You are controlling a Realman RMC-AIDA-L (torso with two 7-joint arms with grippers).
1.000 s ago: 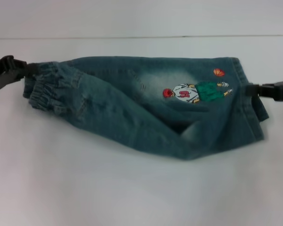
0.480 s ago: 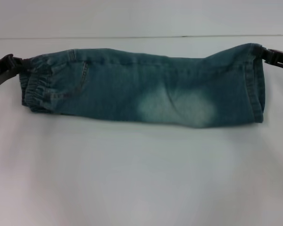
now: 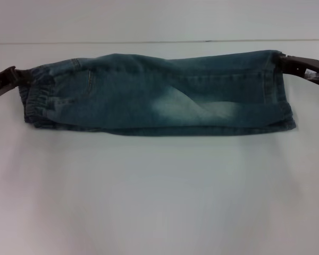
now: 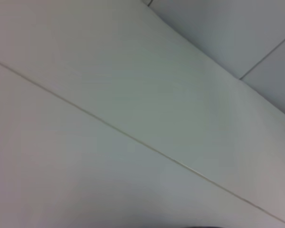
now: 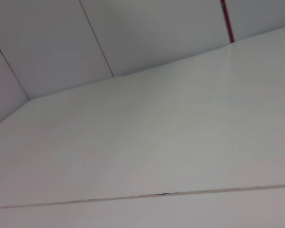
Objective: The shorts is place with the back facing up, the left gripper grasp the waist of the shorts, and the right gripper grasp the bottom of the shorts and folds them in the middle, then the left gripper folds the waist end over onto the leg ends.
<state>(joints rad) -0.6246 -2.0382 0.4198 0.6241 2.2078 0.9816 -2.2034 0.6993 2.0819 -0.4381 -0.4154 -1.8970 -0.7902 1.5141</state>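
Observation:
The shorts [image 3: 159, 95] lie across the table as a long narrow band, folded in half lengthwise. Faded denim faces up and the print is hidden. The elastic waist [image 3: 40, 98] is at the left and the leg ends [image 3: 279, 90] are at the right. My left gripper [image 3: 17, 78] is at the far corner of the waist, shut on the fabric. At the far corner of the leg ends, my right gripper [image 3: 283, 58] is pinching the hem. Neither wrist view shows the shorts or any fingers.
The white table [image 3: 159, 202] stretches wide in front of the shorts. A thin seam line [image 3: 149, 42] runs across behind them. The wrist views show only bare white surface [image 4: 85, 156] and grey wall panels [image 5: 156, 33].
Both grippers carried the near edge of the shorts up and over to the far side, hiding the print. The folded band has since sunk closer to the table.

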